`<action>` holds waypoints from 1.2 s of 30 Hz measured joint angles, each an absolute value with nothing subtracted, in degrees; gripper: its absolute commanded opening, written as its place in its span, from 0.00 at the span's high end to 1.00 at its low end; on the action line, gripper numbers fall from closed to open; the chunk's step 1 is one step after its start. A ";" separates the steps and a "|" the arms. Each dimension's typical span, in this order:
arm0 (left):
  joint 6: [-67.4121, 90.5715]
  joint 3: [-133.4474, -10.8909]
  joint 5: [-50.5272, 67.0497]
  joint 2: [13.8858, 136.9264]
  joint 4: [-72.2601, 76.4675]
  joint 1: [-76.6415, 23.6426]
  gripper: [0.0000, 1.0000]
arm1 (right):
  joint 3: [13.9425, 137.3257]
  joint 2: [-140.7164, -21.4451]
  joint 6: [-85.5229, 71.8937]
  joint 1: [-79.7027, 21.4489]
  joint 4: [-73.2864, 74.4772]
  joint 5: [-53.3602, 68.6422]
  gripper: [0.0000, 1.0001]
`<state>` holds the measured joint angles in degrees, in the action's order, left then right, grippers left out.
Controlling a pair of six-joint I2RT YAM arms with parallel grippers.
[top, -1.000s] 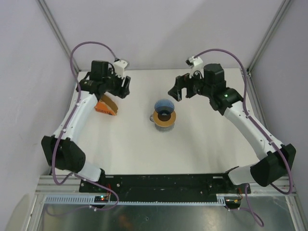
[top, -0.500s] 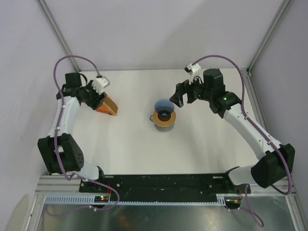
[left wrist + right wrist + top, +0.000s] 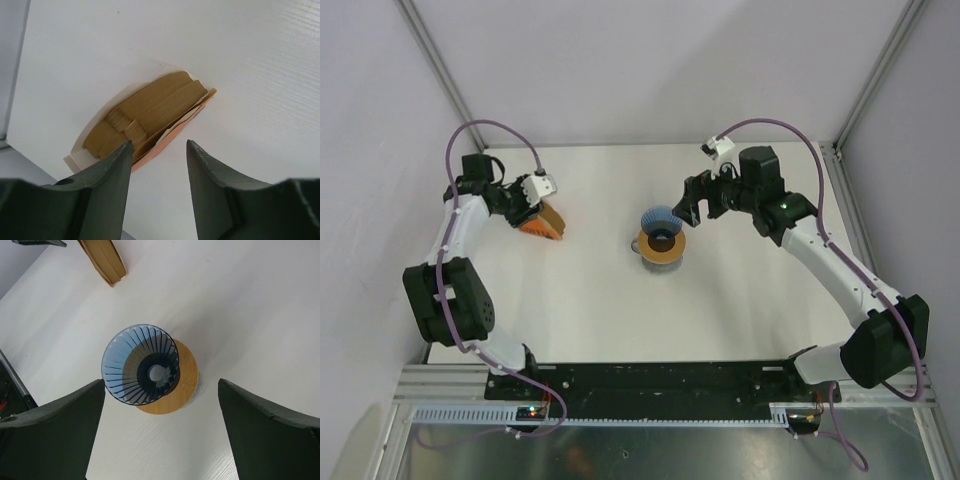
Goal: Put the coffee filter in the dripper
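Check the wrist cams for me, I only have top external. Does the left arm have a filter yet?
Observer: No. On the left wrist view, the left jaws stand apart with nothing between them. The coffee filter stack lies just ahead.
Operator: Is the stack loose or in something?
Observer: It sits in the orange holder, several filters packed together on edge.
Operator: Anything in the dripper?
Observer: The right wrist view looks straight down into the dripper. The blue ribs and the bottom hole are bare, with no paper inside.
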<state>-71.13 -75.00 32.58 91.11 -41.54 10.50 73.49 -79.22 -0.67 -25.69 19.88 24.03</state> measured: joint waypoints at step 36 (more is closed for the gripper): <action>-80.68 -76.60 33.67 95.90 -44.64 8.67 1.00 | 71.02 -79.20 -1.50 -25.58 20.80 23.59 0.01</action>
